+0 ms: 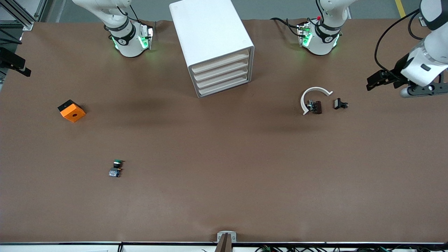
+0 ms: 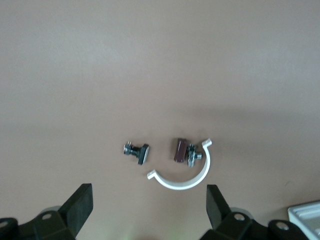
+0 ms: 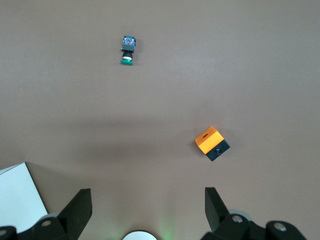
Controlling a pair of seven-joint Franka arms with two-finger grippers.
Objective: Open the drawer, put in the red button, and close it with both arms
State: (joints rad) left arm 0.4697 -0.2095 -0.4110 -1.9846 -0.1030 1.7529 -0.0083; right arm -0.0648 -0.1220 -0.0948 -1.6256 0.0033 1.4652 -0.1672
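Overall: both arms are raised, one over each end of the brown table (image 1: 224, 196).
Right gripper (image 3: 147, 202): over the right arm's end of the table, jaws spread wide with nothing between them.
Orange block (image 1: 71, 111): on the table ahead of the right gripper's jaws and off to one side of their gap, well apart from them; it has a black underside and a round hole in one face.
Green button (image 1: 116, 168): lying on its side, well ahead of the right gripper's jaws and farther from them than the orange block.
Cabinet (image 1: 210, 31): between the two arm bases; one white corner shows just beside a right gripper finger.
Drawers (image 1: 222, 75): four alike, stacked, all pushed in flush.
White half ring (image 1: 308, 93): on the table just ahead of the left gripper's jaws, within their span.
Dark-red piece (image 1: 317, 107): inside the half ring's curve, with a metal part touching it; whether it is the red-capped switch I cannot tell.
Black piece (image 1: 339, 103): just beside the half ring, apart from it.
Left gripper (image 2: 150, 200): over the left arm's end of the table, jaws spread wide, holding nothing.
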